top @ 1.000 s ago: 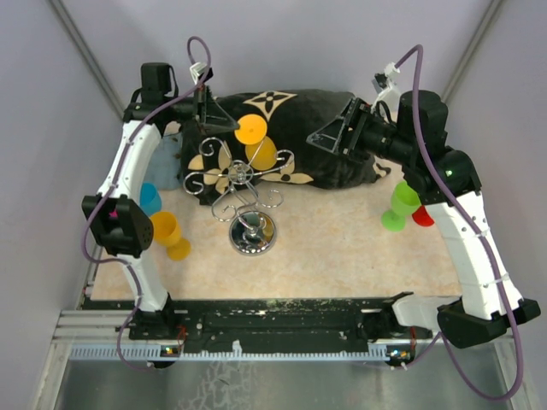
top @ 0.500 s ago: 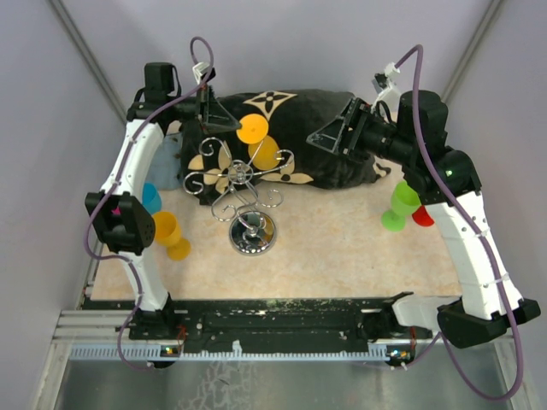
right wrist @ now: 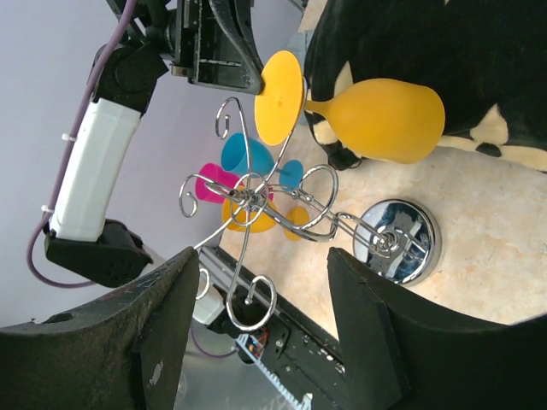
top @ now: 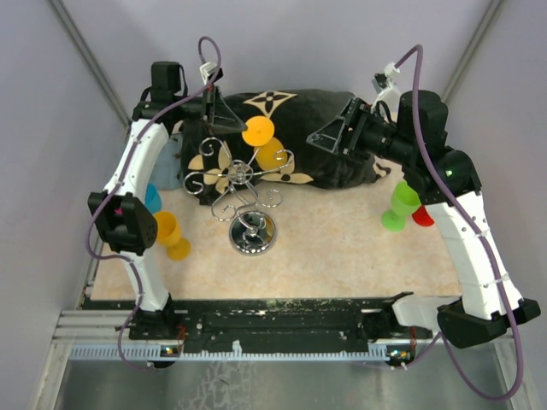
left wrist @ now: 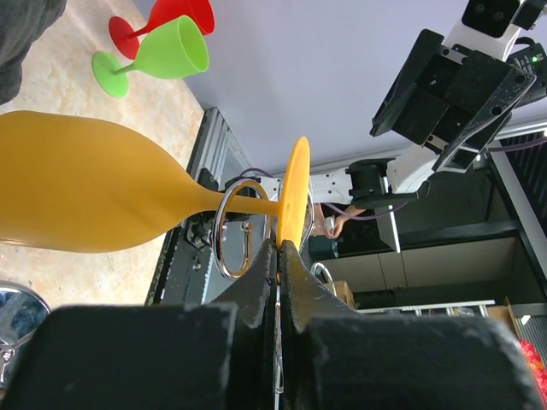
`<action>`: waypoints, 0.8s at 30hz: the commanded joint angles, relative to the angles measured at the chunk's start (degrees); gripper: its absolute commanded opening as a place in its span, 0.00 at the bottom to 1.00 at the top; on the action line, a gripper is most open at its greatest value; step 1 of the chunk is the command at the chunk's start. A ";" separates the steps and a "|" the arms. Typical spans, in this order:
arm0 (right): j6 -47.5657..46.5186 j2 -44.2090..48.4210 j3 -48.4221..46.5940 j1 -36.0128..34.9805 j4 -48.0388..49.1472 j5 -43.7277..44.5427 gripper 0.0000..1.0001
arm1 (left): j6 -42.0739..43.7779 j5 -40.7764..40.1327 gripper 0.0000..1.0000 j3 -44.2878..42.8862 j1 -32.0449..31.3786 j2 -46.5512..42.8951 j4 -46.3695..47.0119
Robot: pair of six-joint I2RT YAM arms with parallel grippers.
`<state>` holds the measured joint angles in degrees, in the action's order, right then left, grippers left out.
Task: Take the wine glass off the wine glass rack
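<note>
The orange wine glass point(top: 271, 154) hangs sideways at the back of the silver wire rack point(top: 244, 175), which stands on a round mirror base point(top: 251, 232). My left gripper point(top: 235, 126) is shut on the rim of the glass's flat foot point(top: 257, 131). In the left wrist view the closed gripper point(left wrist: 279, 248) pinches the foot disc point(left wrist: 295, 192), and the stem passes through a rack scroll ring point(left wrist: 235, 226) beside the bowl point(left wrist: 77, 184). My right gripper point(top: 320, 138) is open and empty, off to the rack's right. Its wrist view shows the glass point(right wrist: 380, 120) and the rack point(right wrist: 256, 201).
A black bag with yellow flowers point(top: 325, 154) lies behind the rack. A green glass point(top: 400, 207) and a red glass point(top: 423, 216) stand at the right. A blue glass point(top: 149, 198) and another orange glass point(top: 168, 232) stand at the left, by the left arm.
My left gripper has shifted a little to the right with the glass's foot in it, and the glass has slid slightly right along the rack arm. The right arm has not moved.
</note>
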<state>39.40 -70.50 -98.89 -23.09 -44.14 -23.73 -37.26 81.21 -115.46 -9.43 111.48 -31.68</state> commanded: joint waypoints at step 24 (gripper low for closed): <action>0.02 2.25 1.51 -0.11 4.93 -2.13 0.62 | 2.50 3.28 0.00 6.90 1.85 -8.03 0.35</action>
<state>39.22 -70.08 -97.06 -23.09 -42.46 -24.86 -35.94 82.21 -108.99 -7.62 106.54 -30.63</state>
